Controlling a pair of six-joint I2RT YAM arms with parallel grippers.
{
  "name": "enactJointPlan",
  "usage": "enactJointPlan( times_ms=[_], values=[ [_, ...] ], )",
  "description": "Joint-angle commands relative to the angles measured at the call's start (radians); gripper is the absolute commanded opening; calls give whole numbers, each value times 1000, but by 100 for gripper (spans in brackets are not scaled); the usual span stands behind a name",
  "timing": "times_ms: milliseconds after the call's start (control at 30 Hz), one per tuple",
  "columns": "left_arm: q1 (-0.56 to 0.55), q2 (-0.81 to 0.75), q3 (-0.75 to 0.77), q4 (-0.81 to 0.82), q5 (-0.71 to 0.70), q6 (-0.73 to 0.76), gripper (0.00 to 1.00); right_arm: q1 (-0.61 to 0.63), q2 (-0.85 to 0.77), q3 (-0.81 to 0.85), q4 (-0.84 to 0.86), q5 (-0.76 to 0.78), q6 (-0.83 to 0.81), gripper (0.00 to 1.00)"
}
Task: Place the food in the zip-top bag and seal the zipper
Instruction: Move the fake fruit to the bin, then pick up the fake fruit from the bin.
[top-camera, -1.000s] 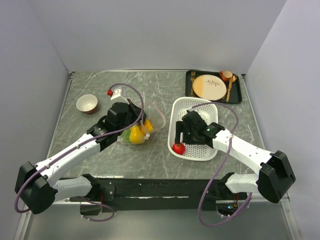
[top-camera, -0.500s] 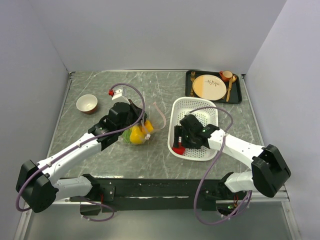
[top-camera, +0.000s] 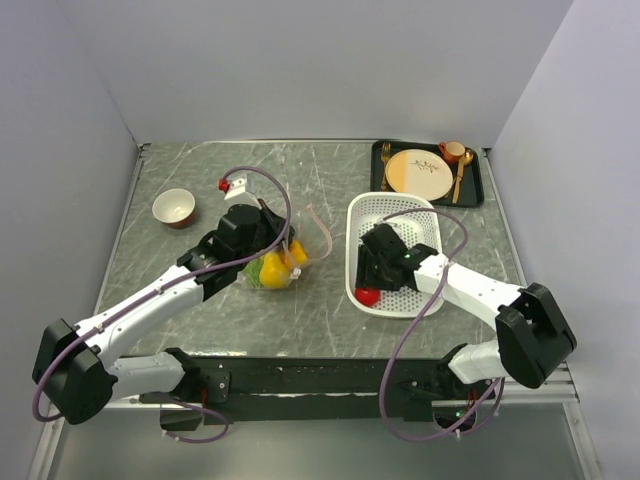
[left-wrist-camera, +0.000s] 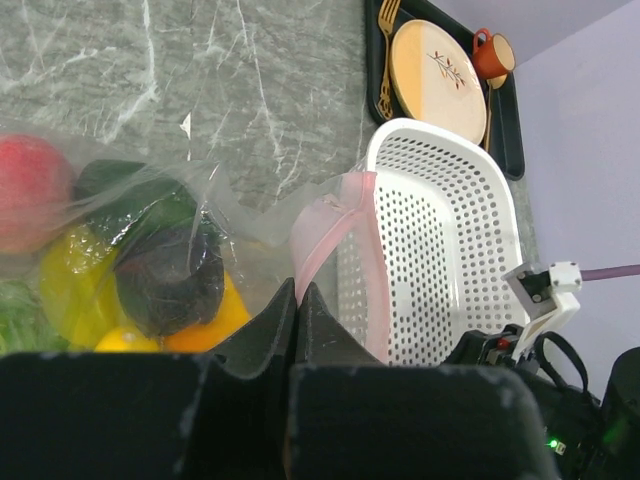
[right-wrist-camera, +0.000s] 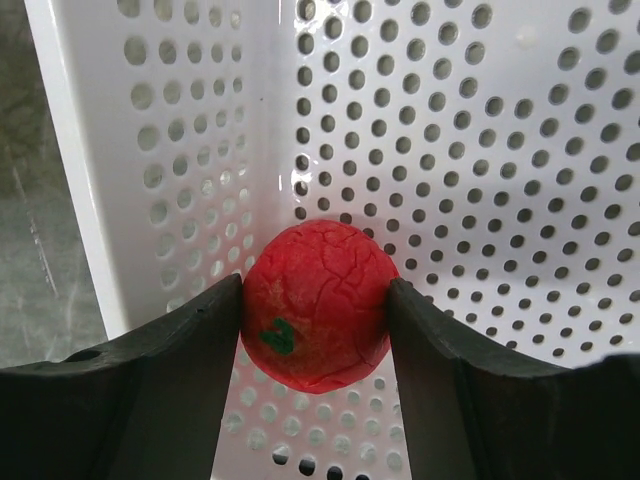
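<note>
The clear zip-top bag (top-camera: 277, 262) lies left of centre on the table. It holds food: a pink peach (left-wrist-camera: 30, 190), a dark avocado (left-wrist-camera: 170, 275), a yellow lemon (left-wrist-camera: 70, 285) and an orange mango (left-wrist-camera: 215, 315). My left gripper (left-wrist-camera: 298, 290) is shut on the bag's mouth edge, and the pale pink zipper (left-wrist-camera: 320, 215) arches up from its tips. In the near left corner of the white basket (top-camera: 400, 215) sits a red tomato (right-wrist-camera: 320, 320). My right gripper (right-wrist-camera: 315, 290) is closed on the tomato (top-camera: 367, 296), both fingers pressed to its sides.
A black tray (top-camera: 478, 190) at the back right carries a cream plate (top-camera: 418, 173), an orange cup (top-camera: 452, 151) and gold cutlery. A small bowl (top-camera: 174, 207) stands at the back left. The basket wall (right-wrist-camera: 450, 150) rises close to the left of the tomato.
My right gripper has dropped over the tomato in the basket corner and narrowed until its fingers touch it. The left arm and the bag have stayed put.
</note>
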Motion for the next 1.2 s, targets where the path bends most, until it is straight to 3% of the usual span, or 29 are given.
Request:
enactJointPlan(
  times_ms=[0,267,533,867,1167],
  values=[
    [3,5,25,38,0,10,2,-34,-46,36,10,69,-31,56],
    [5,8,21,50,14,6,2,-62,-61,79,19,197,-40,56],
    [5,-4,14,43,9,6,2,-113,81,119,46,236,-62,62],
    [12,-9,10,43,11,12,2,-129,95,141,62,213,-83,87],
    [18,-2,21,38,25,22,2,-136,23,122,6,201,-64,90]
  ],
)
